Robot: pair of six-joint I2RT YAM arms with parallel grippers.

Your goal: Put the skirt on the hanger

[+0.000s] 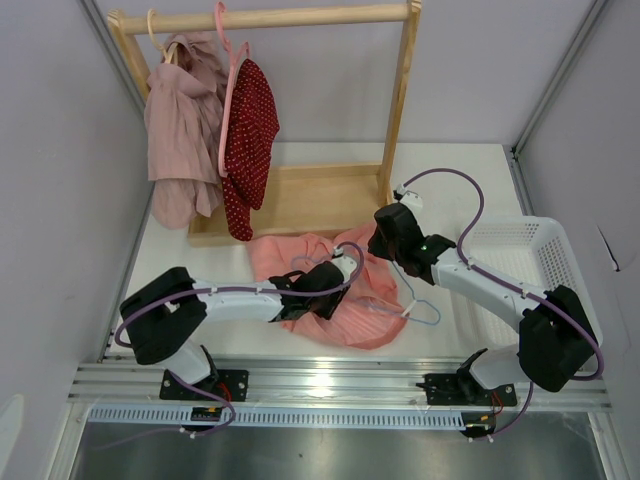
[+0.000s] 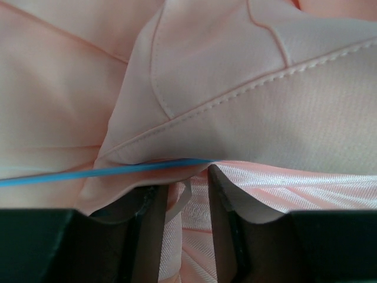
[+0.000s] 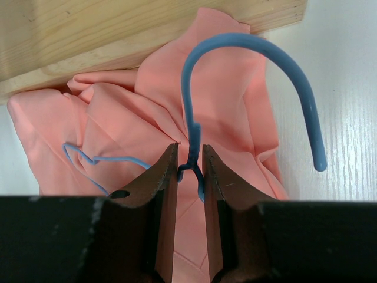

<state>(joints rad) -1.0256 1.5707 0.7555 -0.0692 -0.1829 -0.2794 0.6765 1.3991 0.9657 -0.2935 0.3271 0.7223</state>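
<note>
The salmon-pink skirt [image 1: 300, 258] lies crumpled on the table in front of the wooden rack. The light-blue wire hanger [image 1: 415, 308] lies across it, partly under the fabric. My right gripper [image 1: 380, 240] is shut on the hanger's twisted neck [image 3: 191, 159]. The hook [image 3: 259, 47] curves up past the fingertips over the skirt [image 3: 118, 112]. My left gripper [image 1: 343, 270] is buried in the skirt. In the left wrist view its fingers [image 2: 221, 188] stand narrowly apart with a fold of skirt [image 2: 235, 59] between them. The hanger wire [image 2: 118, 170] crosses just past the tips.
The wooden rack's base [image 1: 300, 195] stands just behind the skirt. A dusty mauve garment [image 1: 180, 130] and a dark red dotted garment [image 1: 250, 140] on a pink hanger [image 1: 228, 100] hang from its rod [image 1: 270, 17]. A white basket [image 1: 520, 250] stands at the right.
</note>
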